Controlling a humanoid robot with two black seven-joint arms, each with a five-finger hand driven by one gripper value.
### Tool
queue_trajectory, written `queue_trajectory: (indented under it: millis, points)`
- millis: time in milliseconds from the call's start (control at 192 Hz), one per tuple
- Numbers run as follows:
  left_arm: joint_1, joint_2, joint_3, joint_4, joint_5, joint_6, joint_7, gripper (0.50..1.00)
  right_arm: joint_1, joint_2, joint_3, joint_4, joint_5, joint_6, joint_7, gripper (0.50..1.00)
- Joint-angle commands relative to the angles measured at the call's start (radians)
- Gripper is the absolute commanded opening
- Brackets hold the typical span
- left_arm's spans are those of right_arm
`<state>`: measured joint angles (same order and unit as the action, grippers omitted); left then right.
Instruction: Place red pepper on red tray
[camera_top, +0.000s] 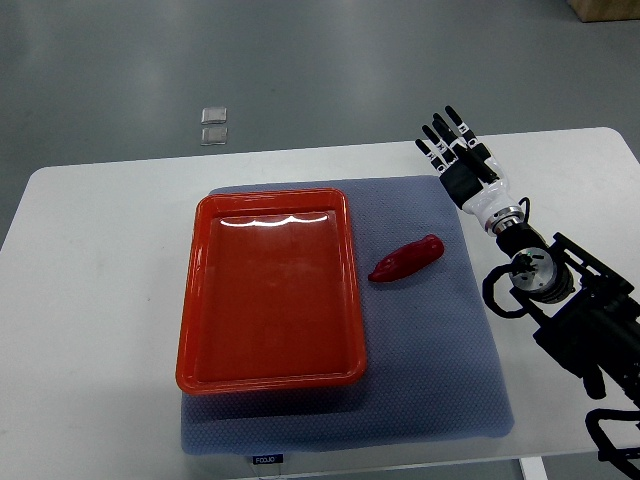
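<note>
So there's one red tray (270, 290), one red pepper (405, 260), one blue-grey mat (430, 380) and one white table (100, 260). Only one robot hand (462, 160) in the shot. Also two small clear squares (214, 124) down on the floor past the table.

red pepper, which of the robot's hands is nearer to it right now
Right. The right hand hovers up and to the right of the red pepper, fingers spread, holding nothing. The left hand is out of view.

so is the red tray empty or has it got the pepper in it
Empty: the red tray holds nothing; the red pepper lies on the mat beside it.
</note>
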<state>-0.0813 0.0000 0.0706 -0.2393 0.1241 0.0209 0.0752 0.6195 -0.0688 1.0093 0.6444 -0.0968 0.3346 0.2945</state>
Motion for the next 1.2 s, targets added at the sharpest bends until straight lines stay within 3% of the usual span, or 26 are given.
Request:
queue_trajectory:
  millis: [0,323,542,662,861,1064,1194]
  points:
    - [0.000,0.000,0.001,0.000,0.002,-0.001,0.000,1.000,-0.001,0.001,0.000,0.000,0.000,0.000,0.000,0.919]
    - [0.000,0.000,0.000,-0.002,0.002,-0.001,0.000,1.000,0.006,-0.008,-0.006,0.001,-0.018,0.026,-0.009,0.919]
    - [0.000,0.000,0.000,-0.002,0.002,-0.001,0.000,1.000,0.086,-0.128,-0.176,0.017,-0.221,0.049,-0.034,0.919]
    - [0.000,0.000,0.003,-0.005,0.002,-0.001,0.000,1.000,0.201,-0.246,-0.351,0.047,-0.397,0.087,-0.063,0.919]
    - [-0.002,0.000,0.005,-0.015,0.006,-0.004,0.002,1.000,0.456,-0.420,-0.730,0.156,-0.710,0.222,-0.103,0.919]
    - [-0.002,0.000,0.005,-0.014,0.005,-0.004,0.002,1.000,0.667,-0.457,-1.100,0.282,-0.905,0.254,-0.106,0.919]
    - [-0.002,0.000,0.003,-0.014,0.003,-0.004,0.003,1.000,0.752,-0.442,-1.178,0.307,-0.910,0.259,-0.107,0.919]
